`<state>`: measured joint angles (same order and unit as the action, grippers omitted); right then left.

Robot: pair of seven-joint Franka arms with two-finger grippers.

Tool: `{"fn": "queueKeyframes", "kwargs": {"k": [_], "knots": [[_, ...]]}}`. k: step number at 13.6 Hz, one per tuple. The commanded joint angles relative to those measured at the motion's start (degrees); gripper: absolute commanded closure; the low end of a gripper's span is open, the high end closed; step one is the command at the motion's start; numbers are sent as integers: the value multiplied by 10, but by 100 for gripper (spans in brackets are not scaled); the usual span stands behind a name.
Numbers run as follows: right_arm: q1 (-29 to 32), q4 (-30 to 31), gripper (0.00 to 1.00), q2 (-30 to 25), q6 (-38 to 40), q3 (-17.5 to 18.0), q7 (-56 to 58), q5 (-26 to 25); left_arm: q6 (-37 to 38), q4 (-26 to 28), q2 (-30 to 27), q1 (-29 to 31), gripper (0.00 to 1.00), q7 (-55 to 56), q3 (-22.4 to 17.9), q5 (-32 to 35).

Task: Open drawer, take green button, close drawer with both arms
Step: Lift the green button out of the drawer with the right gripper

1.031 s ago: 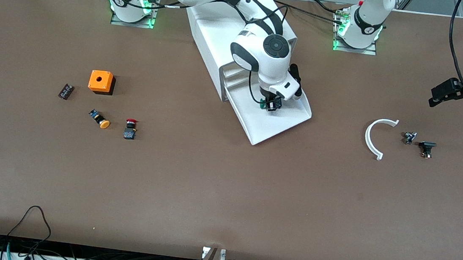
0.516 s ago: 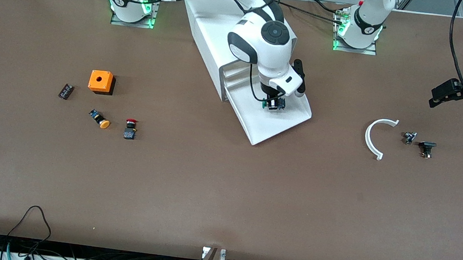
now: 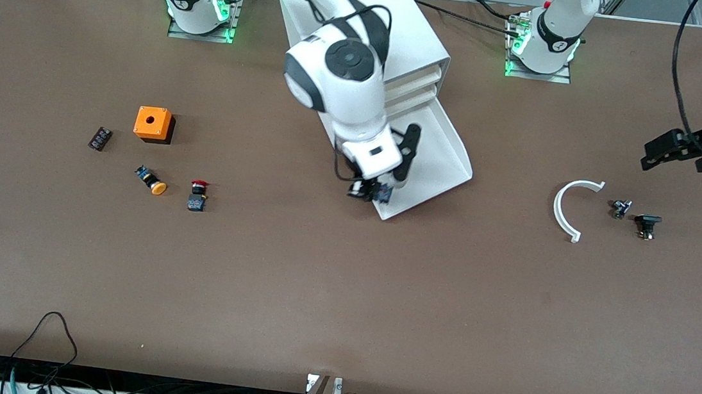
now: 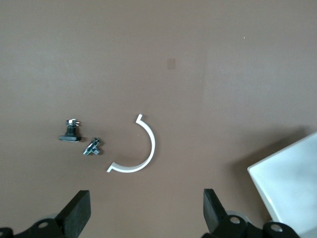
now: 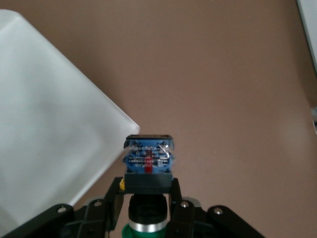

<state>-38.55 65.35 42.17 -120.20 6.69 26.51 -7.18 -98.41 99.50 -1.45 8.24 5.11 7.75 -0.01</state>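
Drawer [image 3: 432, 160], lowest of three in the white cabinet [image 3: 367, 25], stood pulled out w/ its tray showing bare; its front corner pointed toward the front camera. Two upper drawers [image 3: 409, 93] sat pushed in.

Right gripper [image 3: 372, 192] hung over the drawer's front corner edge, fingers clamped on the green-capped button [image 5: 147, 163], black and blue body between the pads, green cap [image 5: 143, 230] cut off at the frame edge in the right wrist view. In the front view the button was mostly hidden under the gripper.

Left gripper [image 3: 677, 151] waited over the left arm's end of the table, fingers [image 4: 79, 210] spread wide, holding nothing. Near it on the table: white curved clip [image 3: 569, 208], small metal part [image 3: 620, 208], black part [image 3: 647, 224], too small to identify.

Toward the right arm's end: orange box [image 3: 153, 122], small dark block [image 3: 99, 138], orange-capped button [image 3: 151, 180], red-capped button [image 3: 198, 196], all apart from each other. Wide bare tabletop [image 3: 341, 299] lay nearer the front camera than the drawer.
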Motion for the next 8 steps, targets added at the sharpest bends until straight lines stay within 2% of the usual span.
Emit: {"fn": "queueKeyframes", "kwargs": {"k": [1, 2, 4, 5, 8], "knots": [[7, 43, 77, -32, 2, -20, -86, 2, -59, 31, 27, -16, 0, 79, 30, 16], [10, 56, 77, -38, -4, -37, -123, 6, -87, 51, 35, -20, 0, 115, 46, 16], [36, 68, 77, -46, -5, -46, -213, 51, -142, 88, 58, -25, 0, 201, 72, 16], [47, 68, 77, -48, 6, -54, -232, 48, -179, 109, 70, -33, 0, 238, 82, 16], [73, 134, 76, -58, 37, -89, -328, 52, -304, 180, 94, -63, 0, 325, 88, 16]]}}
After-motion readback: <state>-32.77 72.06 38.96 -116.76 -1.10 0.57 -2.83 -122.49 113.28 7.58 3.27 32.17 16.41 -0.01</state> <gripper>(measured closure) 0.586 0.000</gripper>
